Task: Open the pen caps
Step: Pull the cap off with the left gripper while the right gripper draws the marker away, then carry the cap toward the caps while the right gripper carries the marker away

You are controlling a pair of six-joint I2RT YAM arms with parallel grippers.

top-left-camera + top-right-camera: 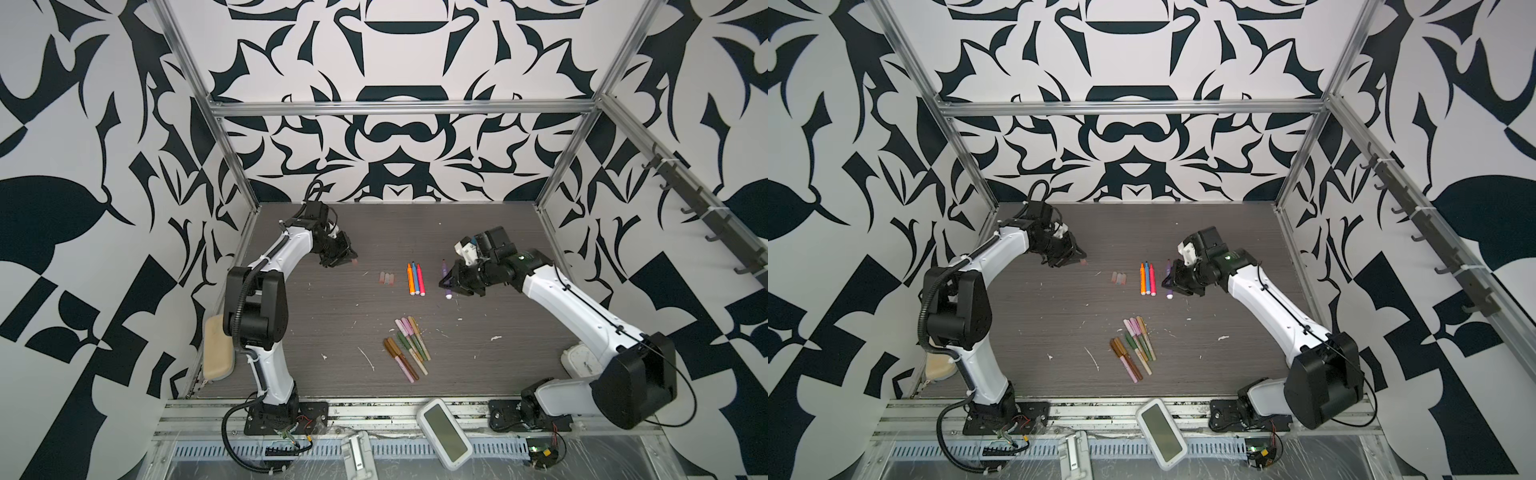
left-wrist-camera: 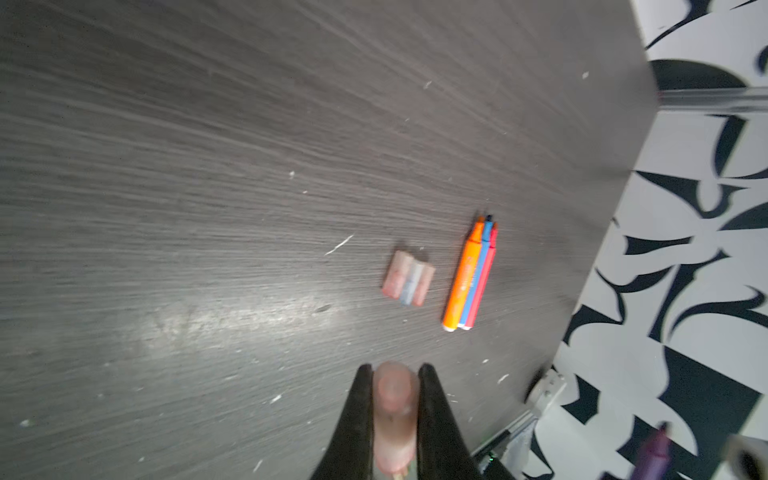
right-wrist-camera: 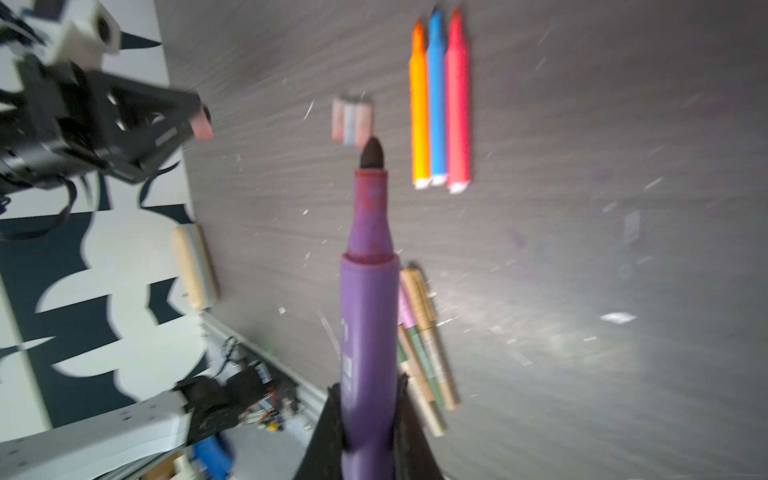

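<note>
Between the left gripper's (image 2: 395, 368) fingers (image 2: 357, 415): one pale pink cap (image 2: 392, 399), pinched across its sides, rounded end poking past the tips. It looks held off the table (image 2: 166, 208) at the back left. Purple pen (image 3: 368, 311), likely its mate, is in the right gripper (image 3: 368, 382) near mid-table. Those fingers (image 3: 328, 424) are clamped on the barrel, dark tip bare and sticking out past the fingertips. Cap and pen are well apart, so I'd call this one open.

Handling, my read: caps are light, hollow, thin smooth plastic. Stiff enough, but squeeze near an end and they'll squirt out, so pinch mid-length. Pens are light, stiff and round, and will roll. Hold the barrel away from the cap and pull straight along the axis; a push-fit needs a firm tug.

Left arm (image 1: 282, 253): elbow bent, forearm reaching back, wrist turned toward centre. Right arm (image 1: 573, 307): stretched from the front right corner, gripper pointing left.

Outward: three loose caps (image 1: 386, 278) side by side, touching, between the grippers. Three bare pens (image 1: 415, 278) (orange, blue, pink) just beside them, tips toward the back. Bunch of capped pens (image 1: 409, 345) nearer the front, fanned, untouched. Those look like the work left.
</note>
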